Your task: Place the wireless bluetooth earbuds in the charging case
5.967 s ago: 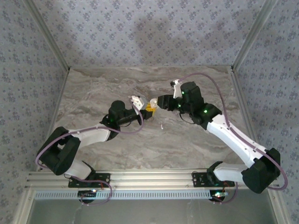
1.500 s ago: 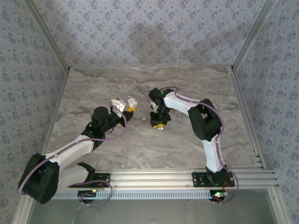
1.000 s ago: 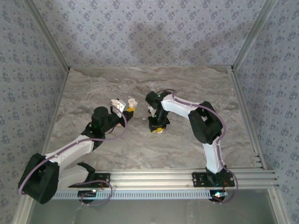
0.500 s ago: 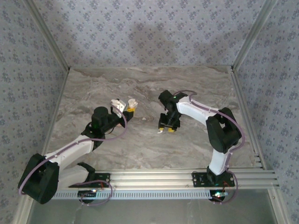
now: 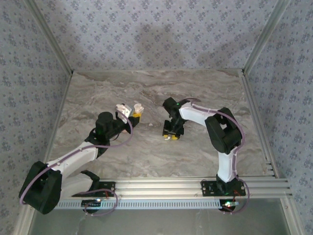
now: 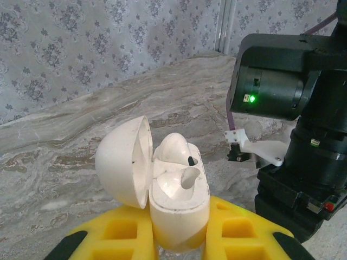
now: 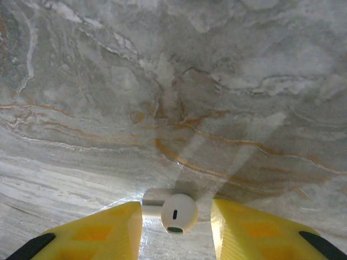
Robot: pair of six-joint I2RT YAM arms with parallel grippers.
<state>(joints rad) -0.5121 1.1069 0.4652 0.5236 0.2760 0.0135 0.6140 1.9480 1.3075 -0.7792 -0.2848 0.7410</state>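
White earbud [image 7: 176,213] lies flat, stem pointing left.

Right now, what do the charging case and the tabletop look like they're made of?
Charging case: likely hard plastic, glossy off-white; light glints on its smooth moulded shell. Tabletop: grey stone-look with brown veins, matte; real marble or printed laminate, I cannot tell.

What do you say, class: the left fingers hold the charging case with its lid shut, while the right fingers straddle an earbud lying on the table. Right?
Not quite. The left wrist view shows the charging case with its lid open, not shut. The left fingers do hold it, and the right fingers straddle an earbud lying on the table.
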